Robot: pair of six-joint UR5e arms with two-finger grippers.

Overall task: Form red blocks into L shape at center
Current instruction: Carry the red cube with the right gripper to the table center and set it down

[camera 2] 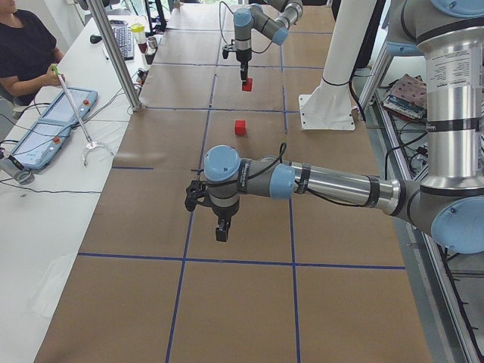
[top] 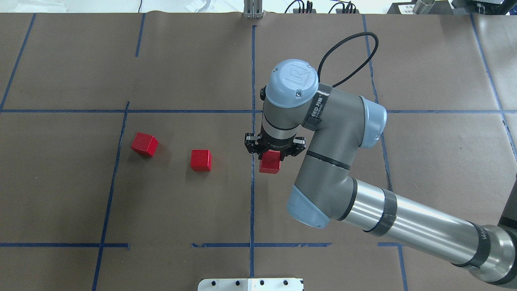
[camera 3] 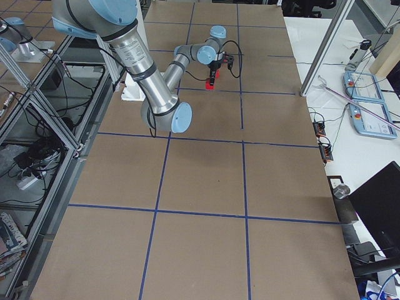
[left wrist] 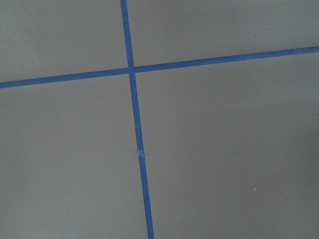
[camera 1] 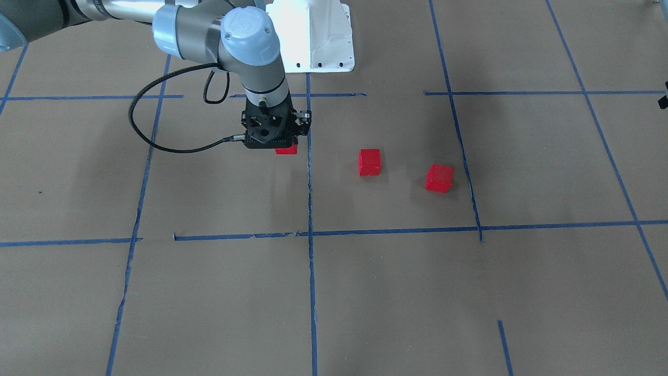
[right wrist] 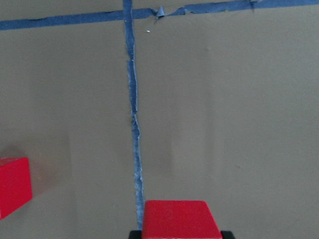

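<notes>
Bright matte red block (right wrist: 180, 219), cubic

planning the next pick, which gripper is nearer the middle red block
Right. The right gripper, shut on the end red block, is a short way from the middle red block. The left gripper hangs far off, towards the table's left end.

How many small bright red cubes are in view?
3 small red cubes: one in the right gripper at the centre blue tape line, the second loose to its left, the third further left.
</notes>
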